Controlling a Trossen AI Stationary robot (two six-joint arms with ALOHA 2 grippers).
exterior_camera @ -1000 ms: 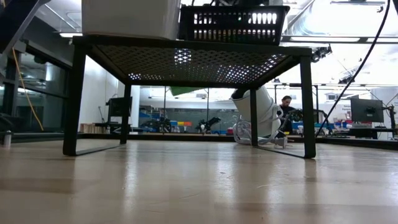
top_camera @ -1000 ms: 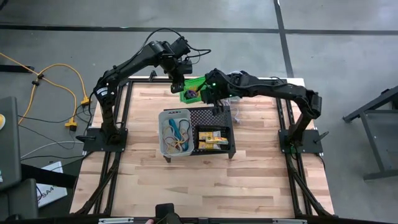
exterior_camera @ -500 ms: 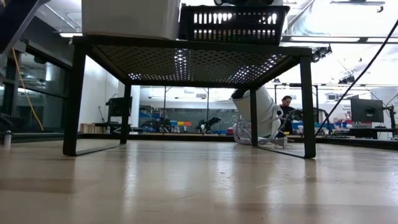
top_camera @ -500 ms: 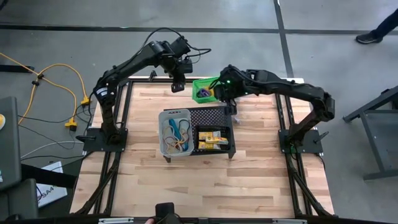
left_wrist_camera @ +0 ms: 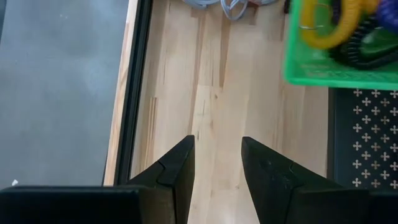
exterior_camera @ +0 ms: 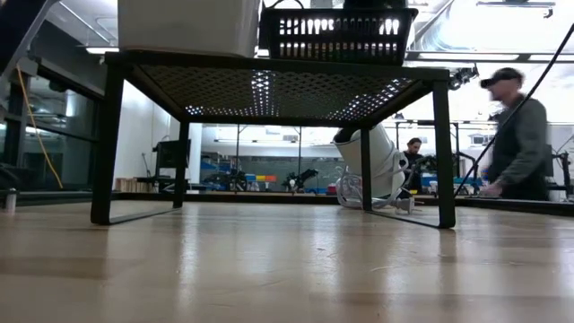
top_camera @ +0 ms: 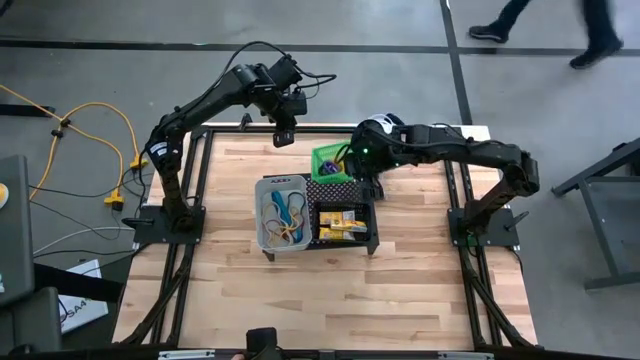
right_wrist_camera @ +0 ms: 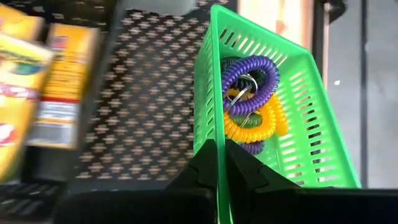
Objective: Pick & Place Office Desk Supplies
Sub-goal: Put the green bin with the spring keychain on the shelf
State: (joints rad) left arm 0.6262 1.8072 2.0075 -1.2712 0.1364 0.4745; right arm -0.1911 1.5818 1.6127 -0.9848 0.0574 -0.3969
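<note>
We see the right gripper (right_wrist_camera: pixel 217 167) pinched on the wall of the green bin (right_wrist_camera: pixel 292 124), which hangs tilted at the far edge of the black perforated stand (top_camera: pixel 345 190), next to the clear bin (top_camera: pixel 281 211) and black bin (top_camera: pixel 343 222) on top of it. The left gripper (left_wrist_camera: pixel 216 168) waits over bare table (left_wrist_camera: pixel 211 87) near the far-left corner, fingers spread, holding nothing. We judge the thin one-wall grip risky: the tilted bin could slip or tip further, spilling the purple loop (right_wrist_camera: pixel 249 74) and orange loop (right_wrist_camera: pixel 255 124), or catch the stand edge when lowered.
</note>
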